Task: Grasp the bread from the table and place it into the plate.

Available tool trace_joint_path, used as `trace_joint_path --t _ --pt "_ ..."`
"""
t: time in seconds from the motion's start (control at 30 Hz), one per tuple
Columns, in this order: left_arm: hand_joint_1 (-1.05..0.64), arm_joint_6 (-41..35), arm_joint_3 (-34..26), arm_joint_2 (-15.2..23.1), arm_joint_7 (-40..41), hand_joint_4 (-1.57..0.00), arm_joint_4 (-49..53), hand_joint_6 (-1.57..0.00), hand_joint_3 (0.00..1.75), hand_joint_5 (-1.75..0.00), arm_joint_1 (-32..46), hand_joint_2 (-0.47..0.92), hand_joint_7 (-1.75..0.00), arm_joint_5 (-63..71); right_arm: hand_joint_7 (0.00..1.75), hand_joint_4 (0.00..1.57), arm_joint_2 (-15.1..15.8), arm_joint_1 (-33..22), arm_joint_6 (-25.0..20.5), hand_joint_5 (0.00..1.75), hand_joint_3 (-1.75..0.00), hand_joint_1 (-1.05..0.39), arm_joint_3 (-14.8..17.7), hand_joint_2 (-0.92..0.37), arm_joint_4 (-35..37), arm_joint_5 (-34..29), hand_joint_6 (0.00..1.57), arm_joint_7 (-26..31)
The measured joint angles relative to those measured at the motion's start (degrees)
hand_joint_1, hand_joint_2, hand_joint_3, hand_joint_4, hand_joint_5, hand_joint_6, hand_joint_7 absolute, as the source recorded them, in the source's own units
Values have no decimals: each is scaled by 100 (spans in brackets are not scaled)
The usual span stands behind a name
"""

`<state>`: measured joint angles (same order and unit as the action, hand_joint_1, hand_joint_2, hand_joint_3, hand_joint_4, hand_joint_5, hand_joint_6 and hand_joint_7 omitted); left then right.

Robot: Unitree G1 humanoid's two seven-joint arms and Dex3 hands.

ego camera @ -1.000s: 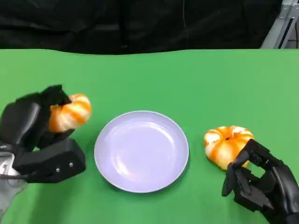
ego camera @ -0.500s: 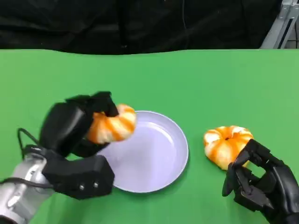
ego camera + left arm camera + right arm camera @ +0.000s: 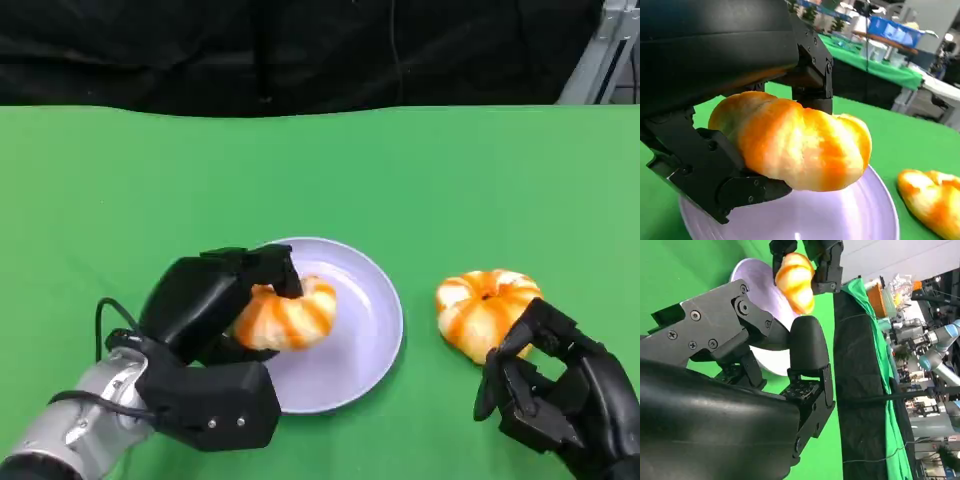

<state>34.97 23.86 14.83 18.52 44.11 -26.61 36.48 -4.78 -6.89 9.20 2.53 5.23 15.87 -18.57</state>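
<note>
- Orange-and-white striped bread (image 3: 287, 315) sits between the fingers (image 3: 262, 266) of the left hand (image 3: 205, 305), which hold it over the lavender plate (image 3: 375, 310).
- Fingers curl over the far side of that bread and the thumb closes on its near side; from the left wrist view the bread (image 3: 795, 142) is clamped between black finger parts above the plate's (image 3: 860, 220) inner surface, whether it touches the plate cannot be told.
- Second bread (image 3: 486, 309), same striping, lies on the green table (image 3: 450, 180) just beyond the fingertips of the right hand (image 3: 555, 395), beside the plate's rim.
- Right hand's fingers are bent inward with gaps between them and nothing inside; the nearest fingertip (image 3: 520, 338) is just beside the second bread, contact unclear.
- Right wrist view shows the left hand's fingers (image 3: 827, 262) around the bread (image 3: 795, 280) past the right hand's own fingers.
</note>
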Motion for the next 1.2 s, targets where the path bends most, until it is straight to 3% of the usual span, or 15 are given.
trace_joint_path --t 0.03,0.07,0.13,0.17,0.27,0.4,0.57,0.67,0.93,1.0,1.07,1.1,1.13,1.17,1.2 --pt "-12 83 32 -6 -17 -67 103 -89 40 -127 -52 87 -64 -3 166 84 0 0 1 175 -103 -14 0 -63 0 0 64 0" --pt "-33 166 63 -5 -77 -62 190 -81 38 -73 -104 90 -29 -10 166 84 0 0 2 175 -103 -14 -1 -63 0 -4 64 1" --pt "-62 249 87 23 -469 -47 202 -61 42 -20 -149 92 -6 -114 166 84 0 0 4 175 -103 -14 -4 -63 0 -10 64 1" --pt "-71 258 88 55 -791 -39 172 -54 45 -11 -148 92 -3 -226 166 84 0 0 4 175 -103 -14 -8 -63 -1 -11 64 2" --pt "-100 232 83 158 -1512 -5 15 -24 62 -1 -132 92 0 -433 166 84 0 -2 3 175 -103 -14 -8 -63 -1 -10 64 5" --pt "-105 89 84 314 -1927 0 -269 -7 68 0 -92 92 0 -448 165 84 0 -2 4 175 -103 -14 -10 -63 -1 -11 63 5" --pt "-105 -208 84 395 -2206 0 -612 -1 67 0 73 92 0 -437 166 84 0 0 4 175 -103 -14 -9 -64 0 -8 64 2" --pt "-92 -281 64 442 -2283 0 -751 -11 54 0 169 92 -3 -470 165 84 1 1 5 175 -103 -14 -9 -63 0 -9 64 2" --pt "-17 -245 -792 276 -3097 -59 -1602 -69 27 -15 1057 92 -10 -2561 165 84 4 0 21 175 -102 -15 3 -63 0 0 65 -12" --pt "-4 -372 -1004 160 -3530 -85 -1840 -92 37 -27 1290 91 -16 -3362 165 84 3 6 21 175 -102 -14 1 -63 1 -5 65 -12" --pt "3 -663 -1257 -24 -3934 -87 -2147 -110 75 -75 1544 76 -25 -4220 164 85 3 8 21 175 -102 -14 8 -63 5 -5 65 -12" --pt "5 -832 -1368 -98 -4114 -84 -2312 -113 93 -108 1683 70 -44 -4587 164 85 3 10 21 175 -102 -14 12 -62 6 -3 65 -11" --pt "5 -974 -1453 -151 -4249 -86 -2426 -104 107 -136 1786 66 -89 -4812 164 85 3 10 21 175 -103 -14 24 -62 8 -2 65 -8" --pt "6 -1175 -1523 -181 -4365 -88 -2573 -92 118 -159 1895 65 -131 -5008 164 85 3 14 21 175 -103 -14 28 -63 8 -2 65 -5" --pt "6 -1459 -1591 -197 -4468 -89 -2772 -87 122 -167 2027 64 -149 -5253 164 85 3 15 18 175 -103 -14 28 -63 8 -3 65 -4"
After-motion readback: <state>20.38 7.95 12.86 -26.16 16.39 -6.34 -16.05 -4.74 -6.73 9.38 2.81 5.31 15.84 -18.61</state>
